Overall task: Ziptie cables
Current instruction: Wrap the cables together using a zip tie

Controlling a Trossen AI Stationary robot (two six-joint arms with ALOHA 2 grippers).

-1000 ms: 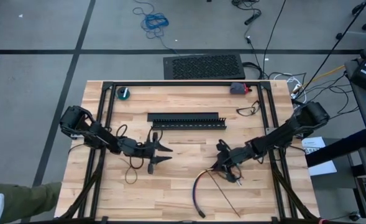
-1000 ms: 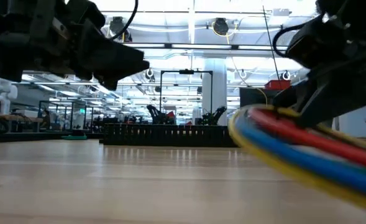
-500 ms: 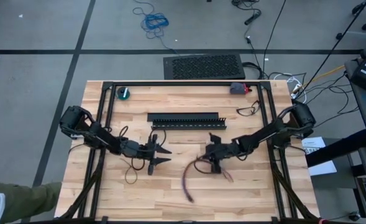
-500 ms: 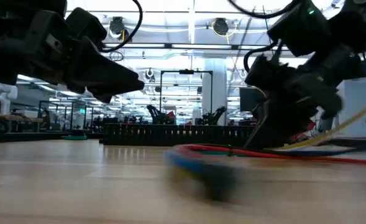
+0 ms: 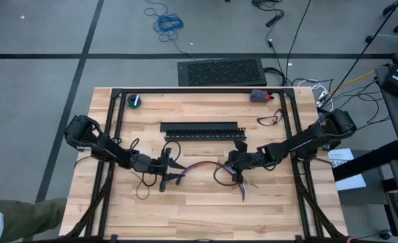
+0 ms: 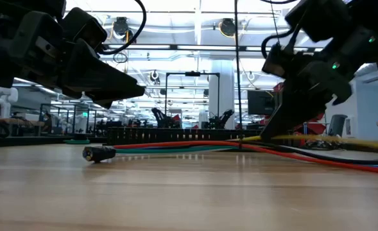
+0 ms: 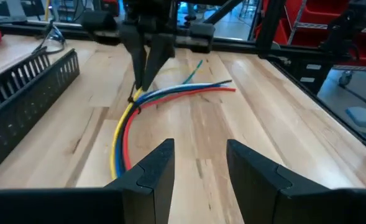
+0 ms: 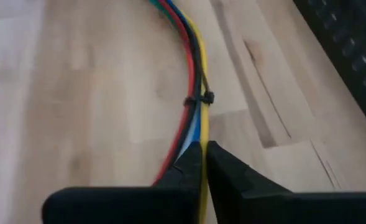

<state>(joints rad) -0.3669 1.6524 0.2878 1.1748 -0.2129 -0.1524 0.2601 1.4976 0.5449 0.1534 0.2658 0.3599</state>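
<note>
One ziptie (image 8: pixel 202 99) is visibly on the cables (image 5: pixel 202 167): the right wrist view shows a thin dark band cinched round the coloured wires, just ahead of the right gripper (image 8: pixel 202 151). Its jaws are closed on the yellow wire of the bundle, mid-worktop (image 5: pixel 185 209), near the black slotted duct (image 5: pixel 202 130). Cables run from there toward the left gripper (image 7: pixel 198 163), whose jaws stand part open with nothing between them, hovering just short of the wires' loose end. Bundle fans out at its far end in the left wrist view, so my read is more ties are needed along its length. A pair of dark-framed glasses lies by the right rail, well apart. Judged partway: first tie done, rest pending.
</note>
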